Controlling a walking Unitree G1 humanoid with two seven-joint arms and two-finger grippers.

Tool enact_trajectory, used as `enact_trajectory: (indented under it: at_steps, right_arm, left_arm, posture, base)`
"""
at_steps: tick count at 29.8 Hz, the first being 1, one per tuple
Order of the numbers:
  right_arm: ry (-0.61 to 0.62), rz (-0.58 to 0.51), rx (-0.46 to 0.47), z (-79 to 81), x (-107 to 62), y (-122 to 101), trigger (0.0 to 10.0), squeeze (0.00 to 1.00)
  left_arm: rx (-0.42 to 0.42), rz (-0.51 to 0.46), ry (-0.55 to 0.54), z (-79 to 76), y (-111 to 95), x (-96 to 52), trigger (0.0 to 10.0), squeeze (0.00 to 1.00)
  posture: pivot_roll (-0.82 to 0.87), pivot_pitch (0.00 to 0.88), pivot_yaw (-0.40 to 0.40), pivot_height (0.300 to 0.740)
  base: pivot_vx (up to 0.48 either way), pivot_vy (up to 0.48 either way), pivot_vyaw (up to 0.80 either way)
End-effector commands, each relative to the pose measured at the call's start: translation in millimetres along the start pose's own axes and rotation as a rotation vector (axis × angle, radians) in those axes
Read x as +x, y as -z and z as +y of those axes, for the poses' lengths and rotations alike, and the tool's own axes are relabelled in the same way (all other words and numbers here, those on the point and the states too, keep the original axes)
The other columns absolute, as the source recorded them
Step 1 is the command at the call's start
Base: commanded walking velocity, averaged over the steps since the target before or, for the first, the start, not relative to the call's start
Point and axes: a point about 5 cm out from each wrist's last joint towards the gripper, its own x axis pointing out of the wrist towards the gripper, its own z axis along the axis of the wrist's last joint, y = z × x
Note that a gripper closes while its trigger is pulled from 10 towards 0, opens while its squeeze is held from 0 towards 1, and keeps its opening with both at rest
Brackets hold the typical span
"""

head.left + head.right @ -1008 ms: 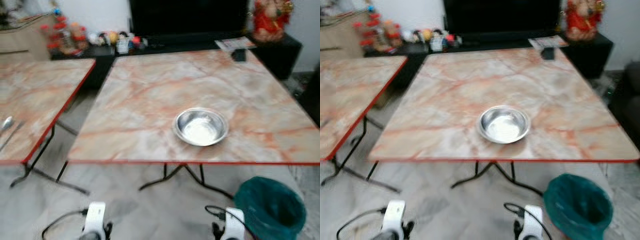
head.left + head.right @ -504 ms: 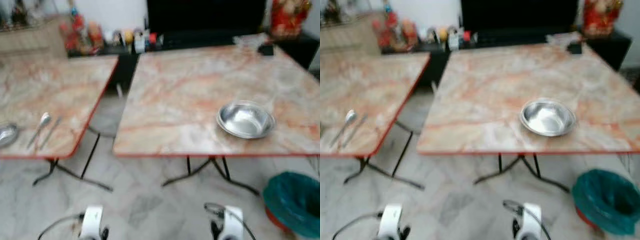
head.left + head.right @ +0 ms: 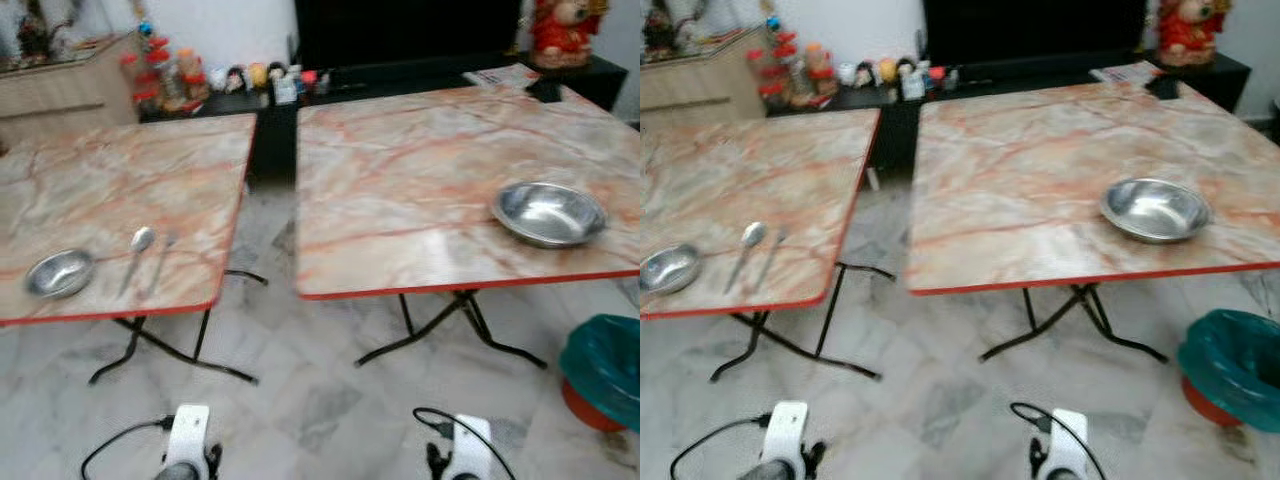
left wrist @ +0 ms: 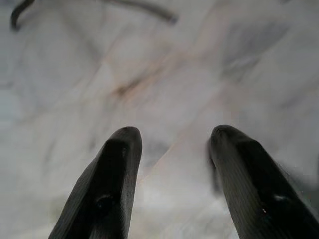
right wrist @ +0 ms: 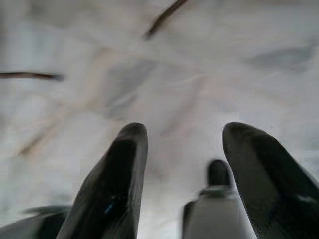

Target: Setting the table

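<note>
We face 2 marble-topped folding tables with red edges. The right table (image 3: 420, 180) carries 1 steel bowl (image 3: 548, 213) at about 2 o'clock, near its front edge with a strip of bare top between them. On the left table (image 3: 110, 200), at 10 o'clock, a smaller steel bowl (image 3: 59, 273) sits close to the front edge, and a spoon (image 3: 135, 257) lies just beside it toward 3 o'clock. A narrow gap of marble floor (image 3: 300, 400) separates the 2 tables, and open floor spreads before us. A teal bin (image 3: 603, 362) stands at 4 o'clock below the right table's corner. Our left gripper (image 4: 172, 149) and right gripper (image 5: 182, 149) hang over the floor, each with fingers spread wide and holding nothing.
</note>
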Motion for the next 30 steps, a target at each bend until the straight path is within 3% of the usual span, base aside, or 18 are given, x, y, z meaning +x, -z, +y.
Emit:
enact_trajectory:
  at_steps: [1,30]
  right_arm:
    - [0.007,-0.014,-0.014,-5.0,0.5,-4.2,10.0,0.00]
    - [0.013,-0.016,-0.005,-5.8,0.3,-3.5,10.0,0.00]
  left_arm:
    - [0.004,-0.012,0.004,-2.3,-6.0,1.5,10.0,0.00]
    - [0.007,-0.008,0.001,-1.2,-5.1,1.3,10.0,0.00]
  posture:
    - [0.02,0.000,0.098,0.740]
    - [0.02,0.000,0.103,0.740]
  base:
    - [0.000,0.480,0.00]
    - [0.000,0.480,0.00]
